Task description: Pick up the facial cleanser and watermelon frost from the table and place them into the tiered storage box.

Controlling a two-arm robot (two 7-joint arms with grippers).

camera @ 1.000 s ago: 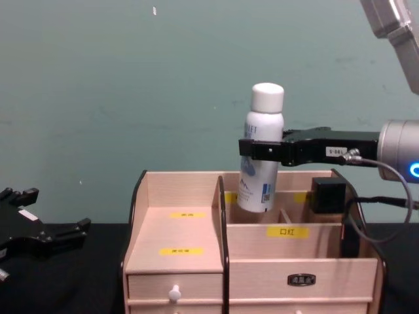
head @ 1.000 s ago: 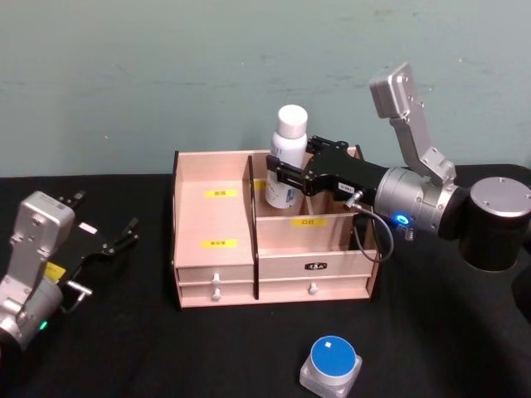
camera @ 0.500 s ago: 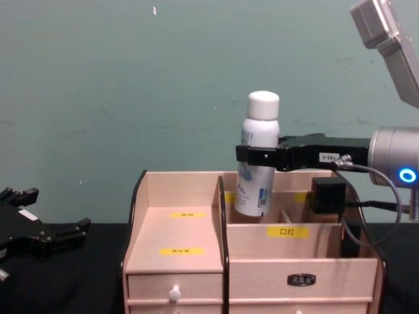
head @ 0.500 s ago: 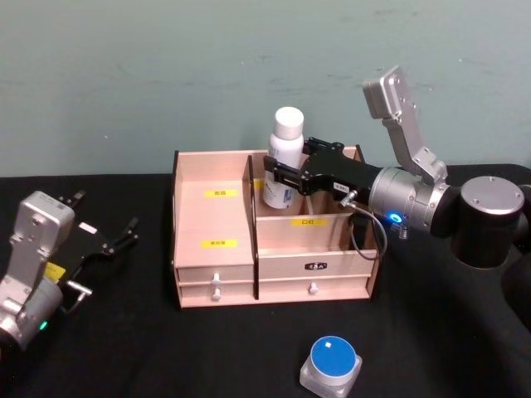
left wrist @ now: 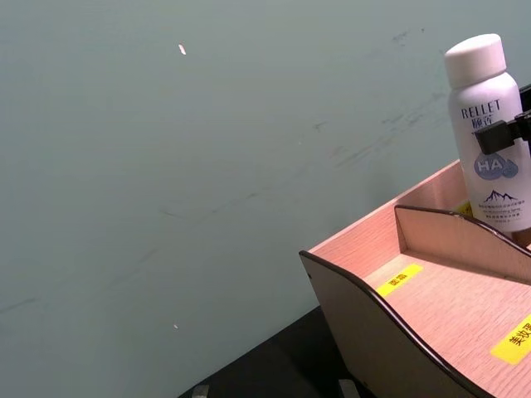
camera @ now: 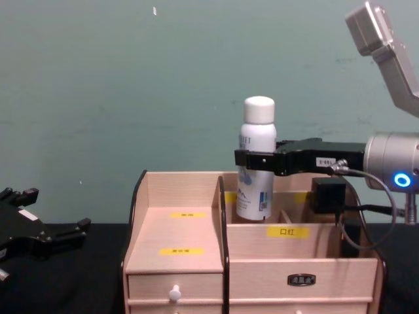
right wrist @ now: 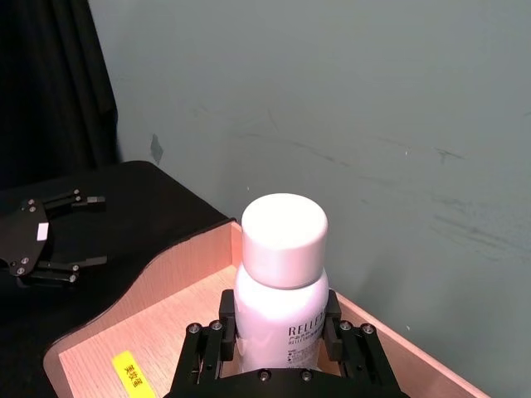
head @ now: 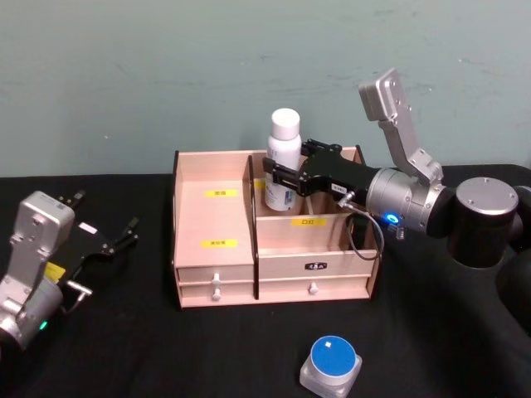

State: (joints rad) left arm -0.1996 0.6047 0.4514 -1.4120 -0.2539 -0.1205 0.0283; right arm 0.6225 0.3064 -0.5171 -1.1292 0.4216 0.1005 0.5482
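The right gripper is clamped on the facial cleanser, fingers pinching the body just under its shoulder. The bottle is held upright over the rear compartment of the tiered storage box, at about 12 o'clock of the box. Its base is still clear of the compartment floor.

The bottle looks rigid, smooth and fairly light. It is probably slick and, being tall, easy to tip, so the high mid-body hold suits it.

The right arm reaches in level from 3 o'clock, forearm horizontal over the box.

The watermelon frost sits on the desk at 5 o'clock of the box. Squat and stiff, it is likely best held across its sides.

The left gripper rests at 9 o'clock, fingers spread.
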